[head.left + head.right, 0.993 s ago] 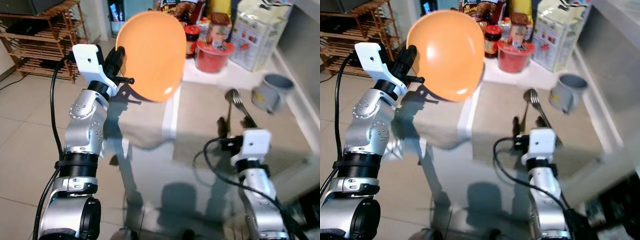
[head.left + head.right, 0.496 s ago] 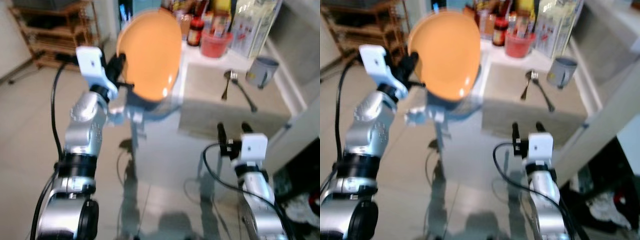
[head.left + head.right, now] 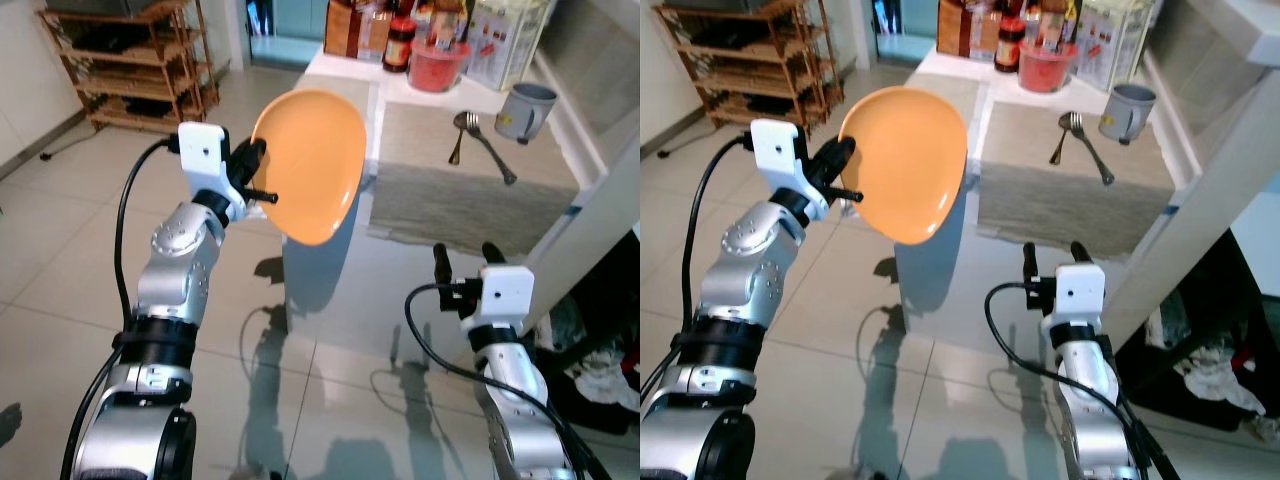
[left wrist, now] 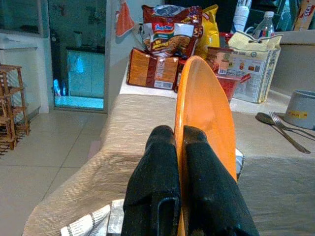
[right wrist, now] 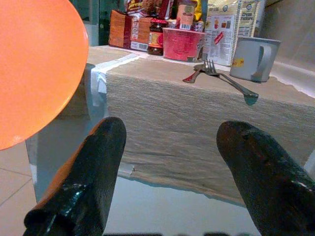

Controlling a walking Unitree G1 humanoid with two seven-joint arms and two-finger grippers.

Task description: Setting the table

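Left eye view is showing a long white tabletop (image 3: 330,290) running away from the robot toward a wall, with tiled floor (image 3: 60,240) lying to its left and a wooden shelf rack (image 3: 130,60) standing at the far left. A beige woven runner (image 3: 470,205) is lying across the near part of the tabletop and hanging down over its front edge. At the far end, packets and jars are crowding together around a red tub (image 3: 437,68), and a grey mug (image 3: 523,110) is standing just to the right of them. A spoon and fork (image 3: 478,145) are lying side by side on the runner, near the mug.

The left arm is reaching up and forward, and the left gripper (image 3: 252,180) is holding the orange plate (image 3: 312,160) by its rim, tilted on edge in the air over the left edge of the tabletop, well short of the cutlery. In the left wrist view the two black fingers (image 4: 152,182) are pressing narrowly together on the plate's edge, one on each face.

The right gripper (image 3: 465,258) is hovering just off the near edge of the table, in front of the runner. In the right wrist view its fingers (image 5: 88,172) are standing wide apart with nothing between them, pointing toward the runner and the mug
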